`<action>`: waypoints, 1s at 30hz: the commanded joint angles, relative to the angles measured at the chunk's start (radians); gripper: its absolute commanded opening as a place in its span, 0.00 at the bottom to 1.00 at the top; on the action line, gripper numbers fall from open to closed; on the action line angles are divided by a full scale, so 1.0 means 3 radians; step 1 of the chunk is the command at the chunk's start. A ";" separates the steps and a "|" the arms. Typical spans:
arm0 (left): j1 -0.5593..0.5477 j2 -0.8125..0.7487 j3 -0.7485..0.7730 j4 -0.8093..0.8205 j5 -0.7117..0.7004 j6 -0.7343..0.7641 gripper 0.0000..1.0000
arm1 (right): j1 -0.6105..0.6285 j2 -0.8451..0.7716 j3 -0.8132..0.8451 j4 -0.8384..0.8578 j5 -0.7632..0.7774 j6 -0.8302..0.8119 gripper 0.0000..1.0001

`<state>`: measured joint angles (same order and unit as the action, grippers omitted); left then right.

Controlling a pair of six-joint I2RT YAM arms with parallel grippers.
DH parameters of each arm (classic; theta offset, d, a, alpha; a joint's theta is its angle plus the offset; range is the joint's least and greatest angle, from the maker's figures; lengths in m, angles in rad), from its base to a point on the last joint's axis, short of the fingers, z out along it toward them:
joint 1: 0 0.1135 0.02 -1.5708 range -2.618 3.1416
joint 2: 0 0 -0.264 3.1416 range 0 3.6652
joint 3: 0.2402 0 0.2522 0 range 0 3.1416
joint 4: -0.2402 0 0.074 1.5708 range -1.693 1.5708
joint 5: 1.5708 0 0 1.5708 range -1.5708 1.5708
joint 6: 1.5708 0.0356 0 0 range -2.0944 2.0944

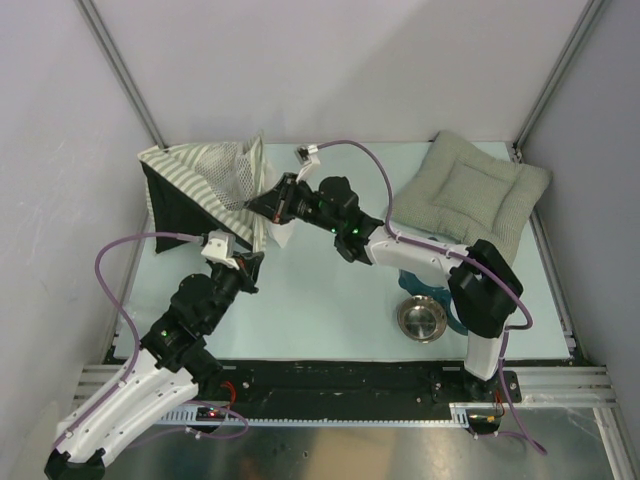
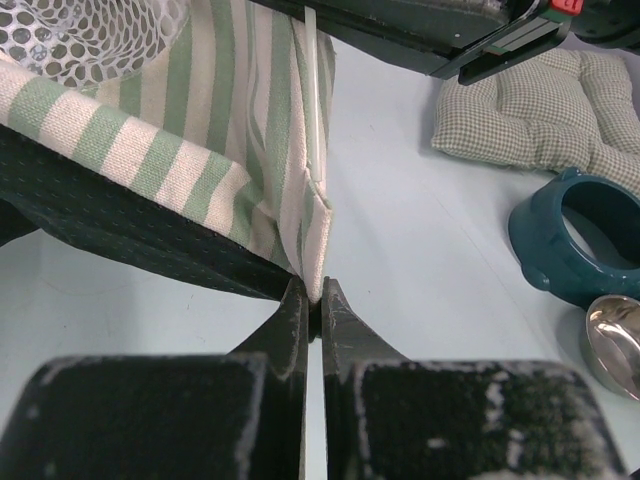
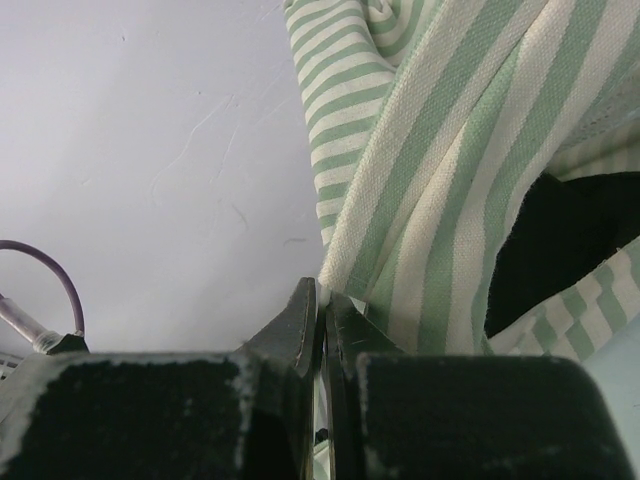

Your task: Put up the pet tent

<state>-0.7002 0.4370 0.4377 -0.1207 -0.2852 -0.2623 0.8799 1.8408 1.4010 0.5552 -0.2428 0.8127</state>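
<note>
The pet tent [image 1: 205, 185] lies partly raised at the back left of the table, green-and-white striped with a mesh window and a dark inner floor. My left gripper [image 1: 252, 262] is shut on the tent's lower front corner; in the left wrist view the striped hem [image 2: 315, 245] runs down between the closed fingertips [image 2: 314, 298]. My right gripper [image 1: 262, 207] is shut on the tent's upper edge; in the right wrist view the striped fabric [image 3: 430, 160] is pinched at the fingertips [image 3: 322, 295].
A quilted grey-green cushion [image 1: 476, 190] lies at the back right. A teal bowl [image 2: 585, 245] and a steel bowl [image 1: 421, 319] sit near the right arm's base. Walls close the back and sides.
</note>
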 commanded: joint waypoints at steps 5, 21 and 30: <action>-0.0158 -0.0090 -0.0106 -0.0570 0.0516 -0.0126 0.00 | -0.0185 0.0010 0.0017 0.0540 0.0939 -0.0458 0.00; -0.0158 -0.0117 -0.0104 -0.0573 0.0498 -0.0131 0.00 | -0.0132 0.0001 -0.0145 0.0532 0.0932 -0.0552 0.00; -0.0160 -0.0135 -0.0105 -0.0570 0.0490 -0.0133 0.00 | -0.0041 0.0007 -0.0223 0.0532 0.0925 -0.0566 0.00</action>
<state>-0.7033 0.4095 0.4225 -0.1844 -0.2852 -0.2623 0.9150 1.8408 1.3331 0.6121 -0.1852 0.7574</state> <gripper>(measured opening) 0.036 0.033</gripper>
